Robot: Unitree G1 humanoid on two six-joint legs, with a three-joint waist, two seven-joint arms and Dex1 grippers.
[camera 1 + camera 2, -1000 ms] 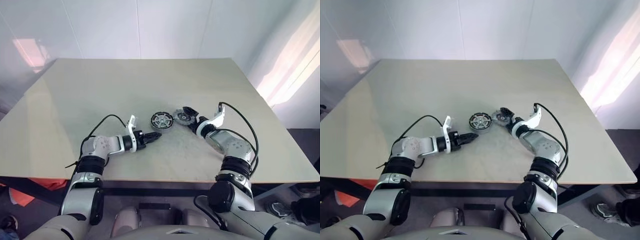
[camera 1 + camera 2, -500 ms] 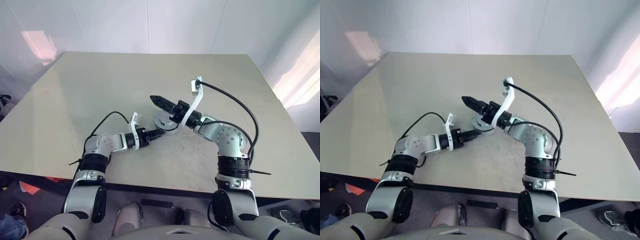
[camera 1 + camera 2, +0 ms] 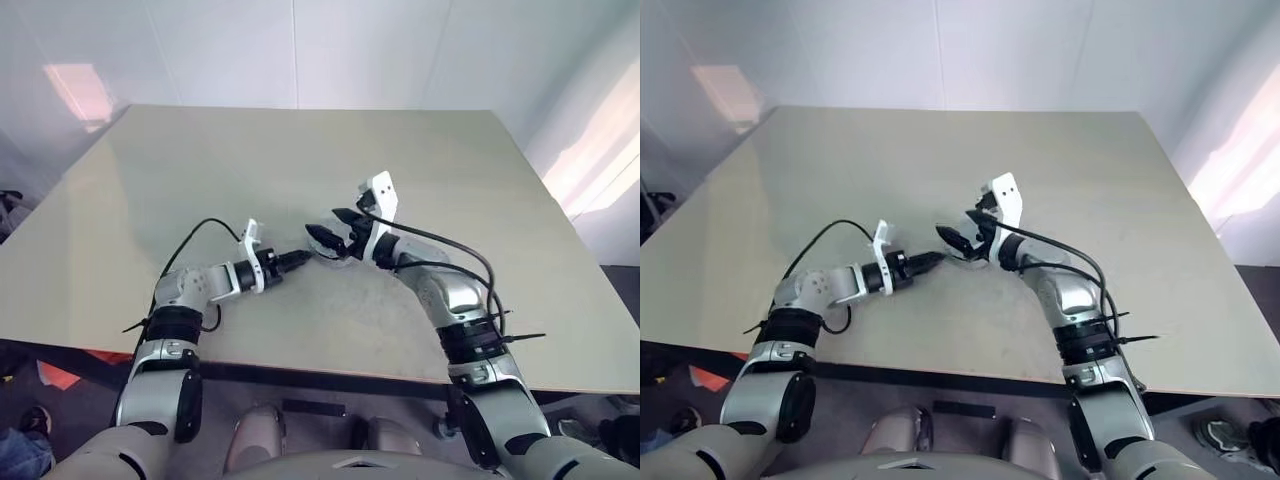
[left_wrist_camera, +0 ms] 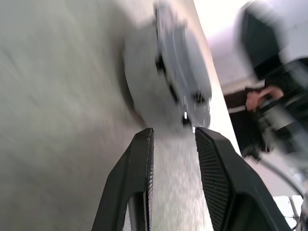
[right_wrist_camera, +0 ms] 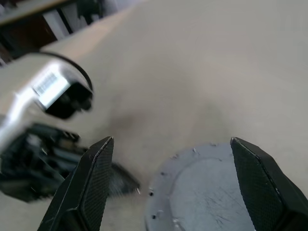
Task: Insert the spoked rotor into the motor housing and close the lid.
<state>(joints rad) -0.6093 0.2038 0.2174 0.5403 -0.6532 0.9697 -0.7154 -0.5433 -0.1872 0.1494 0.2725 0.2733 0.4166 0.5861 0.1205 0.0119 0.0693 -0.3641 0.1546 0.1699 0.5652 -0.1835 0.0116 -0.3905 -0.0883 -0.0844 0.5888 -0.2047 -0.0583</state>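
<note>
Grey, round, flat metal lid (image 5: 211, 192) lying face-up on a low round stack on the pale beige table (image 3: 300, 150), about midway between the table's left and right edges and somewhat nearer its front edge than its far one. Neither the copper-wound motor housing nor the dark-rimmed spoked rotor is exposed: in the left wrist view the stack reads as a disc seated on a slightly wider base, blurred, so both parts are judged to sit beneath the lid. Whether the lid is fully seated cannot be told. The black right fingers (image 5: 94, 178) stand wide apart, one on either side of the lid and clear of it, holding nothing. The black left fingers (image 4: 139, 173) are a little apart and empty, pointing at the stack's side from just beside it. What appears left is to close the right fingers on the lid, make sure it is seated and then draw both arms away. A white label (image 5: 48, 84) on the left wrist carries dark marks that are illegible; no brand shows.
</note>
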